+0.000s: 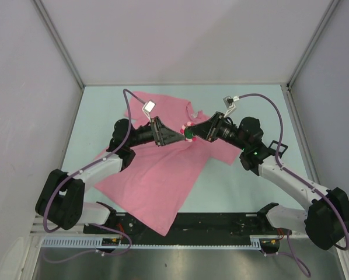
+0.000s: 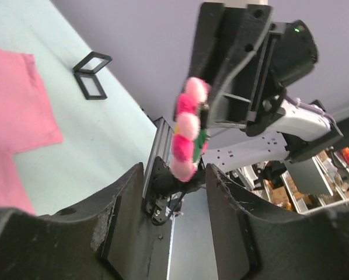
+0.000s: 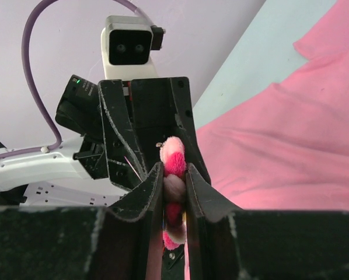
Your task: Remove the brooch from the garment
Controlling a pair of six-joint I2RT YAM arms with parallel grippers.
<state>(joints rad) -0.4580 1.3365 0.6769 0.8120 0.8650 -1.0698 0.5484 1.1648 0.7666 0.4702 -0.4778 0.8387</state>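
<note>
The brooch (image 3: pixel 173 158) is clamped edge-on between the fingers of the right gripper (image 3: pixel 174 170). It is held above the garment (image 1: pixel 157 181), with no cloth seen hanging from it. In the top view the garment is spread over the table (image 1: pixel 98 111), mostly toward seven o'clock. From nine o'clock the brooch is faced by the left gripper (image 2: pixel 174 174), whose jaws are parted around nothing. The brooch is judged light and soft-petalled (the fuzzy balls would squash), so it is best gripped across the rim.
</note>
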